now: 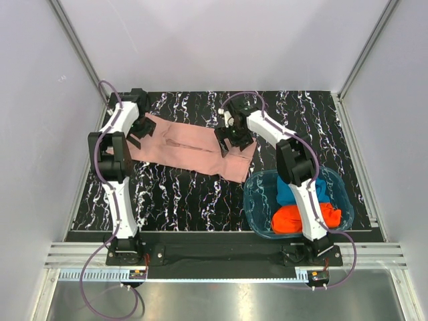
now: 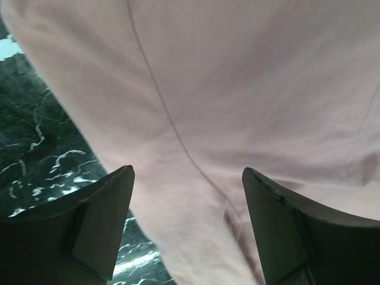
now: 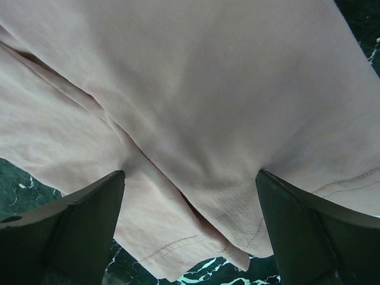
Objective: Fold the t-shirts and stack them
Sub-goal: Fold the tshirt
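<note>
A dusty-pink t-shirt (image 1: pixel 187 148) lies folded lengthwise across the black marbled table (image 1: pixel 174 194). My left gripper (image 1: pixel 142 132) hovers over its left end, jaws wide open, pink cloth (image 2: pixel 237 89) below and between the fingers (image 2: pixel 101 219). Over the shirt's right end my right gripper (image 1: pixel 234 139) also stands open, with folded hem layers (image 3: pixel 196 119) under its fingers (image 3: pixel 83 225). Neither holds the cloth. A blue shirt (image 1: pixel 294 190) and an orange-red shirt (image 1: pixel 294 219) lie in the tub.
A translucent blue plastic tub (image 1: pixel 257 200) stands at the near right, partly under the right arm. White walls and metal rails (image 1: pixel 200 254) border the table. Bare marbled surface (image 1: pixel 187 200) stretches in front of the pink shirt.
</note>
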You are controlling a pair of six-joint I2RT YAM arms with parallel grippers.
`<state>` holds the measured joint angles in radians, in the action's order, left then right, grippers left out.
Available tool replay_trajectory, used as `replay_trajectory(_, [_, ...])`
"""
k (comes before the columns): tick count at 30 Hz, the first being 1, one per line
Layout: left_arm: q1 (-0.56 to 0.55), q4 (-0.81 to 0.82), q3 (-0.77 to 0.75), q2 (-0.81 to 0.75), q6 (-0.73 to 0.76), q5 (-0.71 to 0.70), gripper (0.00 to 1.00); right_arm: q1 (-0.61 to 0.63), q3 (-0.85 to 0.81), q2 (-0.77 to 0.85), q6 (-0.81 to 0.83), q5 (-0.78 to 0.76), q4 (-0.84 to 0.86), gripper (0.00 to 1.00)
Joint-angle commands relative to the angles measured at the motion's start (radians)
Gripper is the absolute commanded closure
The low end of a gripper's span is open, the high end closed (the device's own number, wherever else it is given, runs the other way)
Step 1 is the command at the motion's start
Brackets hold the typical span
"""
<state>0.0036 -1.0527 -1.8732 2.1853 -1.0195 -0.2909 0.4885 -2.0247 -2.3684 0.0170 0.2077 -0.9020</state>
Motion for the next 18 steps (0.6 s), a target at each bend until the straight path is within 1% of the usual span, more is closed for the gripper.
replay_trajectory(1, [0.001,-0.036,-0.082,0.074,-0.071,-0.005,0.18,0.021,-0.005,0.029,0.022,-0.097,0.017,0.00])
replay_trajectory(3, [0.001,-0.035,-0.112,0.102,-0.054,0.007,0.18,0.033,-0.012,0.018,0.003,-0.138,-0.001,0.00])
replay_trajectory(6, [0.003,-0.033,-0.185,0.163,0.005,0.012,0.18,0.074,0.033,0.038,-0.011,-0.175,-0.005,0.00])
replay_trajectory(12, [0.045,0.025,-0.247,0.257,0.163,0.151,0.20,0.182,0.156,0.084,-0.078,-0.202,-0.031,0.00])
replay_trajectory(13, [0.059,0.010,-0.276,0.278,0.201,0.179,0.21,0.194,0.165,0.089,-0.100,-0.203,-0.047,0.00])
replay_trajectory(15, [0.071,-0.013,-0.363,0.336,0.246,0.188,0.21,0.235,0.201,0.103,-0.118,-0.200,-0.055,0.00])
replay_trajectory(16, [0.078,-0.015,-0.385,0.355,0.293,0.225,0.21,0.255,0.210,0.112,-0.132,-0.189,-0.058,0.00])
replay_trajectory(18, [0.097,-0.021,-0.447,0.404,0.332,0.261,0.22,0.298,0.224,0.132,-0.158,-0.174,-0.066,0.00])
